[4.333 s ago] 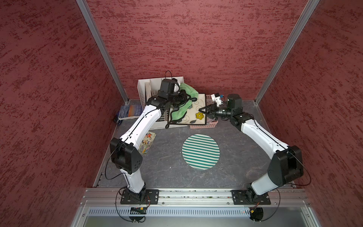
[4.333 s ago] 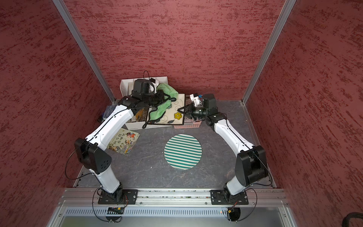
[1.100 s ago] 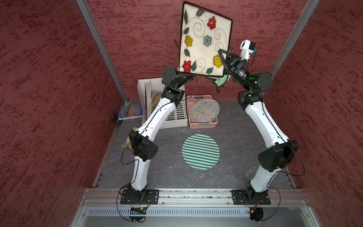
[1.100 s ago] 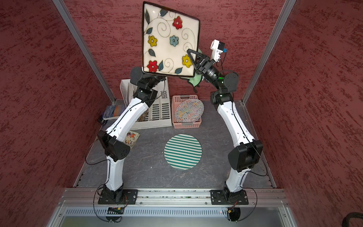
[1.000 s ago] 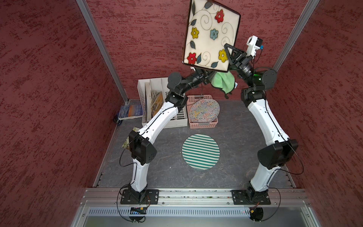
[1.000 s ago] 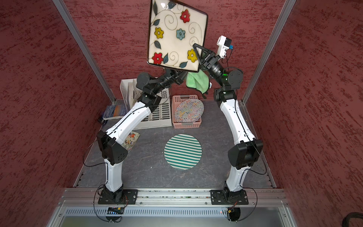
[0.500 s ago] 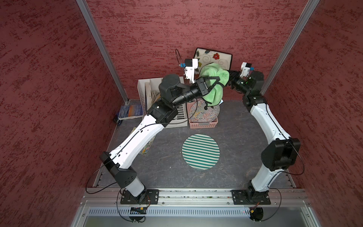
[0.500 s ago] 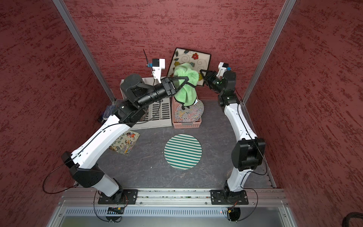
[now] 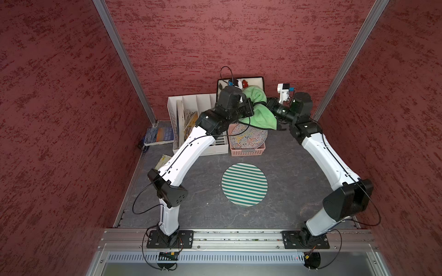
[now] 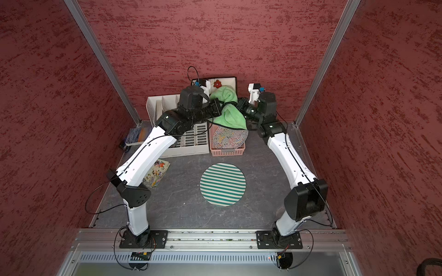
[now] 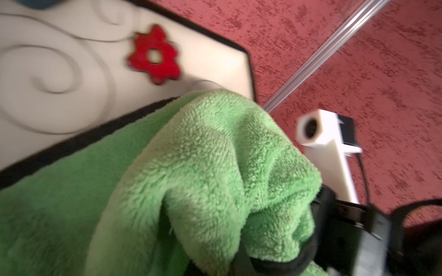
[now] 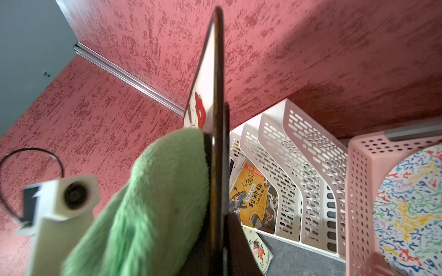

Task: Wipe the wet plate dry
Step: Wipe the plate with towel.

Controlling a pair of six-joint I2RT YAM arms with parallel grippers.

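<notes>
The wet plate [image 9: 253, 82] [image 10: 227, 82], square and cream with flowers and a black rim, stands nearly upright at the back wall, above the basket. My right gripper [image 9: 270, 107] [image 12: 222, 239] is shut on its edge, which the right wrist view shows edge-on [image 12: 217, 95]. My left gripper [image 9: 251, 107] [image 10: 218, 107] is shut on a green cloth [image 9: 260, 112] [image 10: 229, 112] that lies against the plate's face [image 11: 71, 71]. The cloth [image 11: 191, 179] [image 12: 155, 203] covers the left fingertips and most of the plate's lower half.
A pink basket [image 9: 247, 151] below the plate holds a round multicoloured plate [image 9: 248, 138]. A white file rack [image 9: 191, 102] with booklets stands to its left, with a book [image 9: 160, 135] beside it. A green-striped round plate [image 9: 244, 184] lies mid-table. A booklet [image 10: 156, 175] lies under the left arm.
Both arms have come down from high overhead. The plate has dropped to just above the basket by the back wall, and the cloth now lies on its face.
</notes>
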